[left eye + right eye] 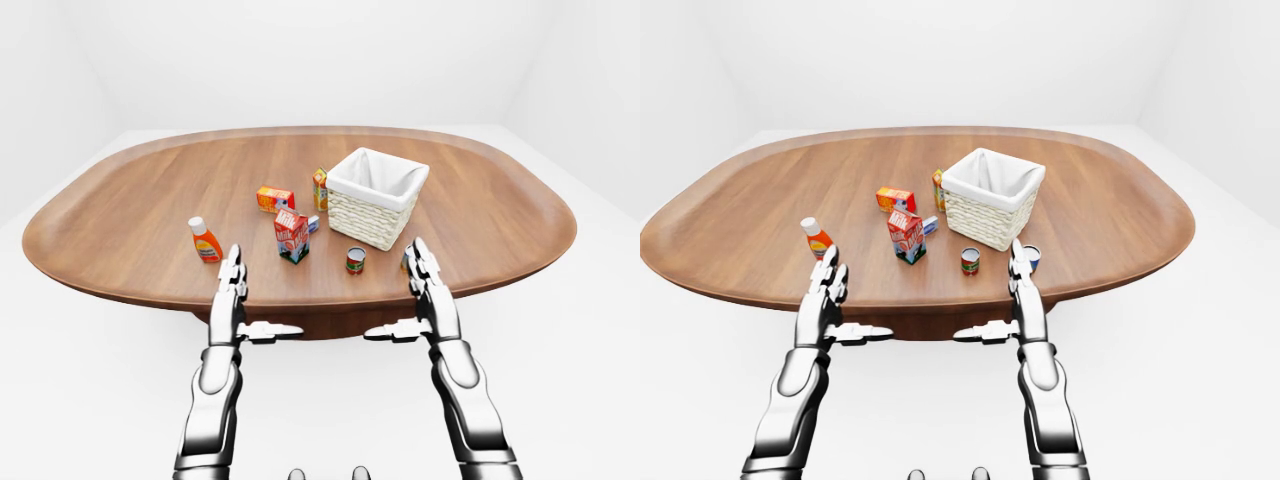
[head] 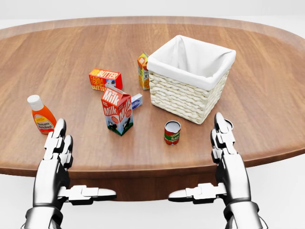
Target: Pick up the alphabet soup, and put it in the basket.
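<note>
one oval wooden table fills the head view. on it stands one white wicker basket with a cloth liner, right of centre. two silver hands reach in from the bottom edge: the left hand and the right hand, both spread flat with fingers straight and thumbs pointing inward toward each other, holding nothing. both hover at the table's near edge.

one milk carton stands upright left of the basket. one butter box lies above it in the head view. one orange carton stands just beside the basket's left wall. one ketchup bottle stands at the far left, just above the left hand's fingertips.

there are two cans. the red tomato sauce can stands upright below the basket, between the two hands and clear of both. a second can, blue and white, stands near the basket's lower right corner; in the head view the right hand's fingers mostly hide it. one small blue and white box lies between the milk carton and the basket.
</note>
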